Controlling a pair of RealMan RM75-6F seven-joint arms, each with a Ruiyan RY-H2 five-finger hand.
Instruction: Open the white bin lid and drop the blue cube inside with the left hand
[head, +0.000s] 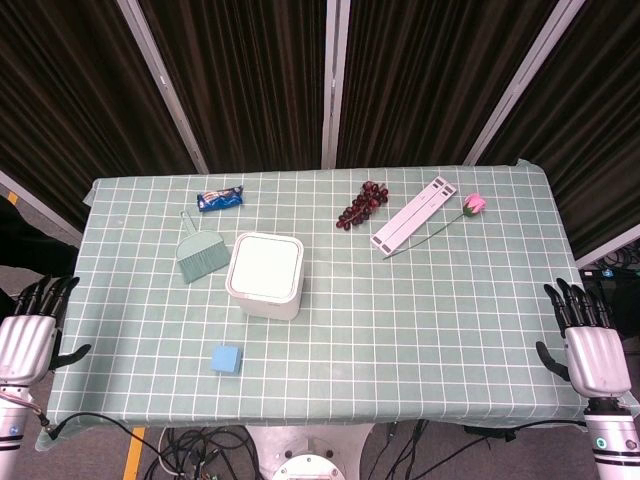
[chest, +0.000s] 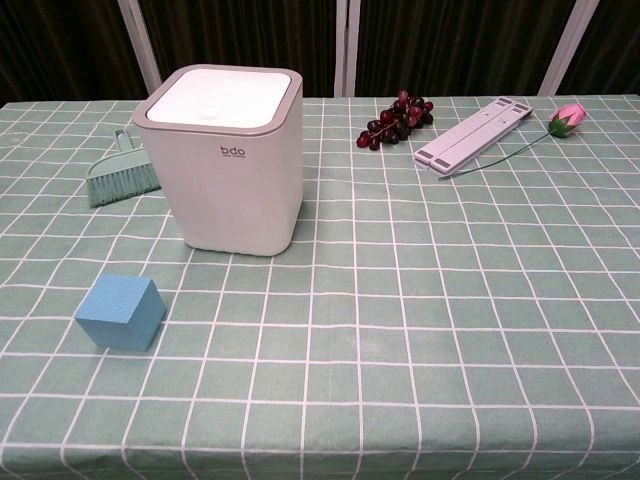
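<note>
The white bin (head: 265, 275) (chest: 225, 160) stands left of the table's middle with its lid flat and closed. A blue cube (head: 227, 359) (chest: 120, 312) sits on the checked cloth in front of it, toward the near edge. My left hand (head: 30, 330) hangs off the table's left near corner, fingers spread, holding nothing. My right hand (head: 588, 340) hangs off the right near corner, fingers also apart and empty. Neither hand shows in the chest view.
A teal hand brush (head: 196, 252) (chest: 120, 175) lies left of the bin. A blue snack packet (head: 219, 199) lies at the back left. Dark grapes (head: 362, 204) (chest: 398, 120), a white folding stand (head: 414, 215) (chest: 475, 135) and a pink rose (head: 473, 205) (chest: 568, 117) lie at the back right.
</note>
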